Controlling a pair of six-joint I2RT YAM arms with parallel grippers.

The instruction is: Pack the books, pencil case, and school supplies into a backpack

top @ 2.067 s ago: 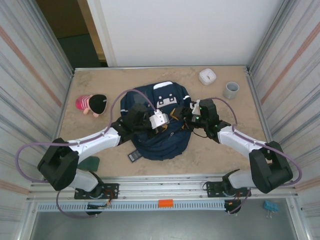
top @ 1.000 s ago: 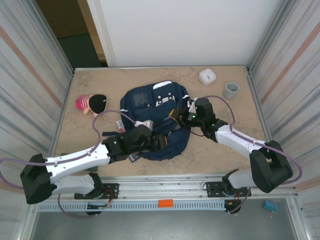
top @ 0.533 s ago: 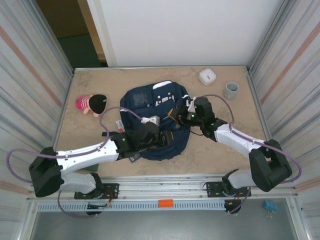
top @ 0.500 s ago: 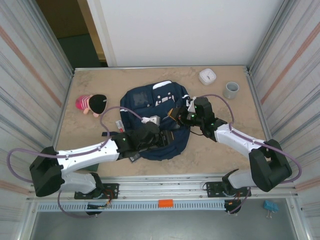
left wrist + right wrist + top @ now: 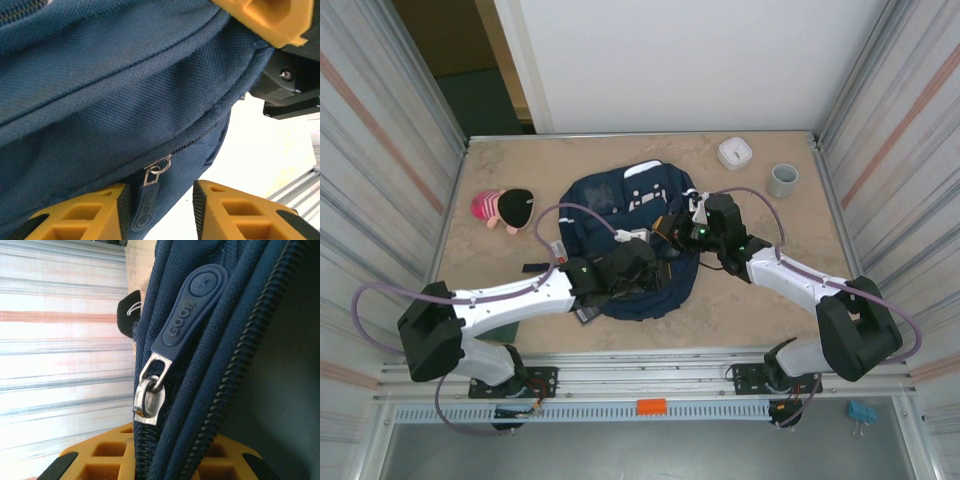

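The navy backpack (image 5: 616, 196) is lying flat in the middle of the sandy, mottled counter (image 5: 520, 160), its woven fabric crossed by white strips. Both arms are reaching over its near half.

The left gripper (image 5: 642, 262) is hovering at the bag's lower seam. In the left wrist view, its yellow, hollow-celled fingers (image 5: 82, 217) are standing apart, released, with a rubbery navy zipper pull (image 5: 146, 207) hanging between them from a small metal ring (image 5: 158, 165). The pull is lying against one finger and clear of the other. The coarse mesh-like weave of the backpack (image 5: 100, 100) is bulging above, piped with a rounded cord seam.

The right gripper (image 5: 672, 228) is clenching on the backpack's zipper edge. In its wrist view the folded fabric (image 5: 240, 365) is running down between the yellow lattice fingers (image 5: 100, 462), beside a coiled zipper track. A flat, round-ended pull with raised letters (image 5: 192, 310) is dangling from a silver slider (image 5: 147, 400).

A slim clear-white packet (image 5: 558, 247) is lying just left of the bag, and a black rectangle (image 5: 584, 314) is peeking out by its near edge. A pink-and-black plush toy (image 5: 505, 208), a white round device (image 5: 734, 153) and a grey cup (image 5: 782, 180) are sitting apart.
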